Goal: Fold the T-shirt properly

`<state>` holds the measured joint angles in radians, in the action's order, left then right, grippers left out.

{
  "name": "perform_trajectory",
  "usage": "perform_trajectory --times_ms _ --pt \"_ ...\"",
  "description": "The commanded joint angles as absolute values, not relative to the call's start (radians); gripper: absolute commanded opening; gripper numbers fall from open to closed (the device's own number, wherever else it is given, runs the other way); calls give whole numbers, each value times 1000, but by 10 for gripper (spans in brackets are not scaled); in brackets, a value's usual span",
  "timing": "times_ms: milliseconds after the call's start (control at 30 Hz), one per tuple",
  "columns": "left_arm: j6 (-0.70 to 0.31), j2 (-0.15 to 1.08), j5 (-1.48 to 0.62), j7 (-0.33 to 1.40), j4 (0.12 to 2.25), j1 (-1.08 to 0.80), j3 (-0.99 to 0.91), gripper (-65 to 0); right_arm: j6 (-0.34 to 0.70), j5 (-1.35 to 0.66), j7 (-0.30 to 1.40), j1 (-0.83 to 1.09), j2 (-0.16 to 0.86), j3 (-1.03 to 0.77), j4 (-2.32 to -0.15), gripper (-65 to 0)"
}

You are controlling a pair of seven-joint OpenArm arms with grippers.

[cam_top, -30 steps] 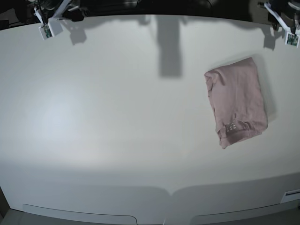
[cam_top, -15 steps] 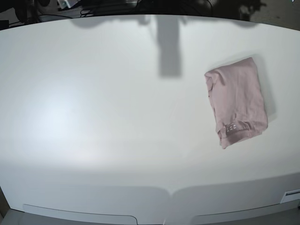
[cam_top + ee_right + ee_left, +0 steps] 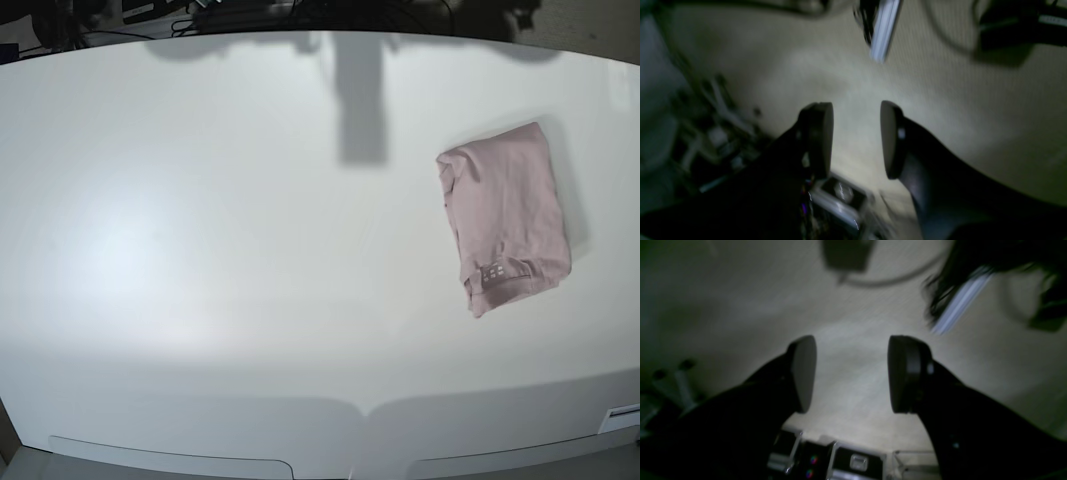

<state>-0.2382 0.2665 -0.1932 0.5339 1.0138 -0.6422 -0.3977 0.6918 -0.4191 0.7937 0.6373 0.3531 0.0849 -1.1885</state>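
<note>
Both grippers gape empty; folded T-shirt lies lengthwise, label end nearest.

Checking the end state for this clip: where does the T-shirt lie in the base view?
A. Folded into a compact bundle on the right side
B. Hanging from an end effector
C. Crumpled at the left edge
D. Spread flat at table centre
A: the T-shirt lies as a compact folded bundle on the right of the table, with no end effector touching it.

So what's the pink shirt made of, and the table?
The shirt looks like soft knit cloth, maybe cotton: matte, with small wrinkles and limp folded edges. The table looks like a hard, smooth white board, perhaps laminate or painted; it has a faint sheen where the light pools. The pictures can't settle either one.
</note>
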Motion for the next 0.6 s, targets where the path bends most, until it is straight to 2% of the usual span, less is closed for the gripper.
perform_trajectory --times_ms 0,133,233,333,433,567 --pt "-244 280 -184 541 980 -661 -405 -315 698 -413 794 627 373 114 -1147 -409" --pt "-331 280 -136 417 834 -625 -405 -315 675 -319 688 537 399 244 -951 -409" --pt "-342 275 -61 238 722 -598 -405 -315 607 -265 597 490 398 323 -847 -409" --pt "-350 252 114 58 614 -551 -405 -315 537 -229 595 438 398 401 -769 -409" --pt "-413 230 250 -4 511 -492 -405 -315 502 -209 595 393 398 463 -718 -409" --pt "-466 205 262 -36 441 -445 -404 -315 485 -210 595 349 398 499 -699 -409"
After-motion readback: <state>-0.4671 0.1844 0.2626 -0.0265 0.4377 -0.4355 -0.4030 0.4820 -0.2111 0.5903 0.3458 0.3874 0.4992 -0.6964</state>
